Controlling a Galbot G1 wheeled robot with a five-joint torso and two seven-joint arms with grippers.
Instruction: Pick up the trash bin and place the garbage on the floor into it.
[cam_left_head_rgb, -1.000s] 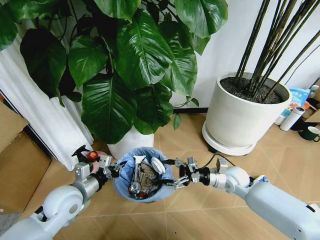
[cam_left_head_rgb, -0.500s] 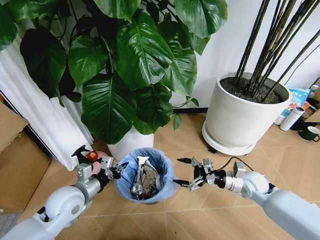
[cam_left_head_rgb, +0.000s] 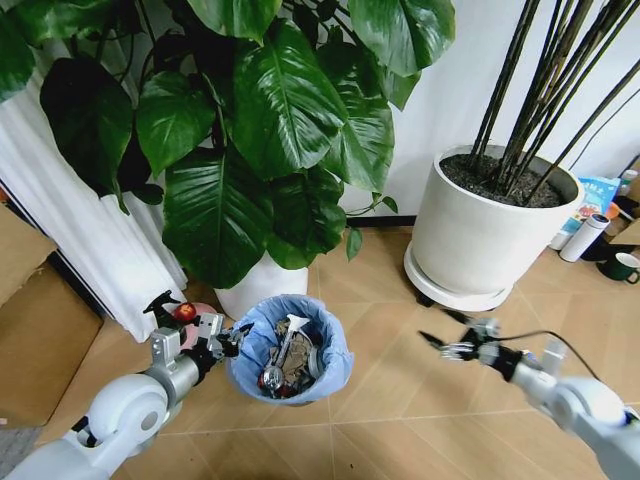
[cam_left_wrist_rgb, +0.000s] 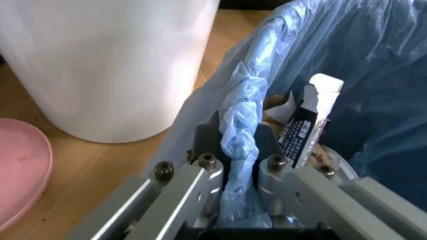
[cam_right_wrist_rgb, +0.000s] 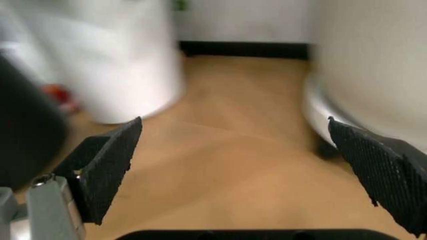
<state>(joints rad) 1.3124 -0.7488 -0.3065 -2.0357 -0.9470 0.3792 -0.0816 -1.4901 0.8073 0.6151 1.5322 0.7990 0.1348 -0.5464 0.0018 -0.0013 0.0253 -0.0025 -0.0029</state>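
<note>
The trash bin (cam_left_head_rgb: 243, 371), black with a light-blue bag over its rim, stands on the floor in front of a white plant pot. My left gripper (cam_left_head_rgb: 233, 340) is shut on the bin's left rim; in the left wrist view the left gripper (cam_left_wrist_rgb: 239, 150) pinches the blue bag edge (cam_left_wrist_rgb: 243, 100). Garbage (cam_left_head_rgb: 285, 360) lies inside the bin, including a tube (cam_left_wrist_rgb: 303, 127) standing on end. My right gripper (cam_left_head_rgb: 432, 323) hangs open and empty over bare floor to the right of the bin. Its dark pads (cam_right_wrist_rgb: 110, 165) stand wide apart in the right wrist view.
A white plant pot (cam_left_head_rgb: 262, 285) stands right behind the bin and a bigger one (cam_left_head_rgb: 485, 240) at the right. A cardboard box (cam_left_head_rgb: 35, 330) is at the left, a pink plate (cam_left_wrist_rgb: 20, 175) by the left gripper. A mug (cam_left_head_rgb: 622, 266) and a bottle (cam_left_head_rgb: 585, 238) stand far right.
My right gripper has drawn back from the bin's right rim and now sits well to the right, open and empty. The left gripper and the bin have stayed put.
</note>
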